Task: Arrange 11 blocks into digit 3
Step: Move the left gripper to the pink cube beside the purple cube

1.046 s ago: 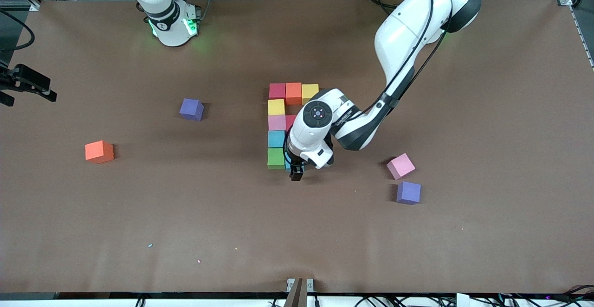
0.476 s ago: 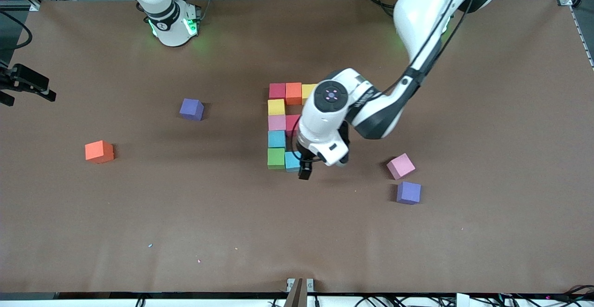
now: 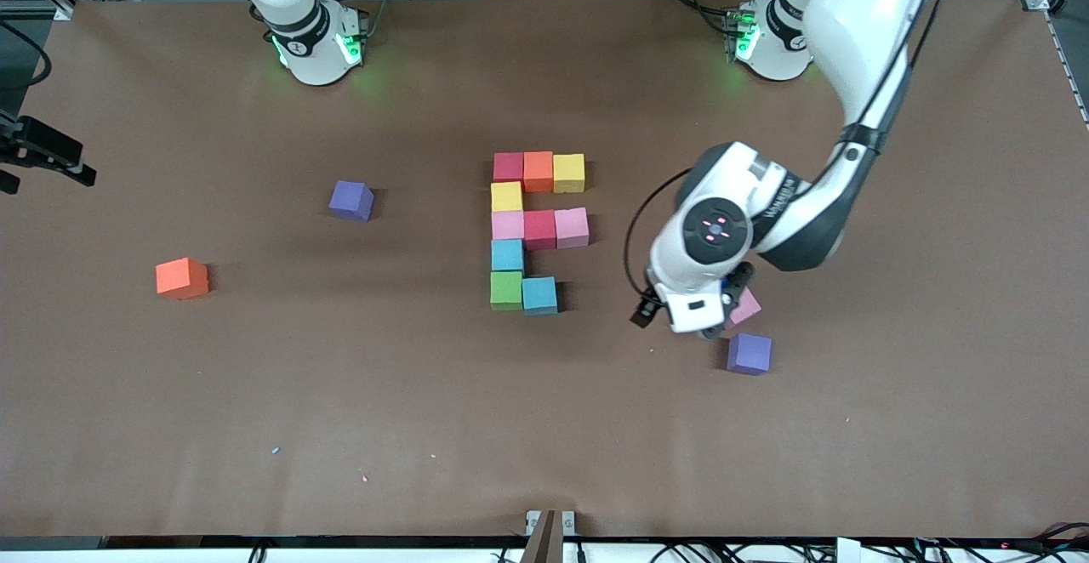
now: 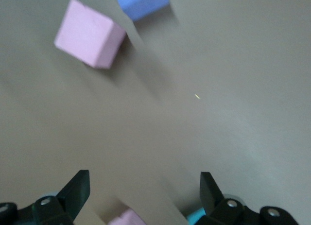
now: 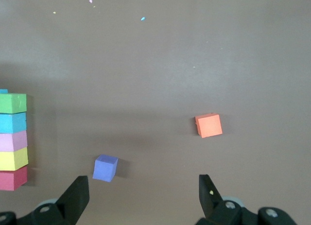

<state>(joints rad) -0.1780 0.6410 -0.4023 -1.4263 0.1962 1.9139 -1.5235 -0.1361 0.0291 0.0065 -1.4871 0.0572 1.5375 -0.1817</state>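
Front view: loose pink block (image 3: pixel 747 308) sits skewed vs block rows; left hand (image 4: pixel 142 198) between them, fingers wide, empty.

The middle of the tabletop (image 3: pixel 544 427) is blocked by a tight cluster of blocks (image 3: pixel 527 231), each touching the next, with two notches open toward the left arm's end: one between the yellow block (image 3: pixel 569 173) and the pink block (image 3: pixel 572 227), one between that pink block and the light blue block (image 3: pixel 539 295). The left claw (image 3: pixel 706 325), fingers spread wide, hangs between the cluster and a loose pink cube (image 4: pixel 89 34) with a purple cube (image 3: pixel 749 353) just beside it, leaving a narrow gap. Toward the right arm's end, a purple block (image 3: pixel 351 200) and a red-orange block (image 3: pixel 181 278) stand well apart, with open brown surface around each. The strip nearest the front camera is open.
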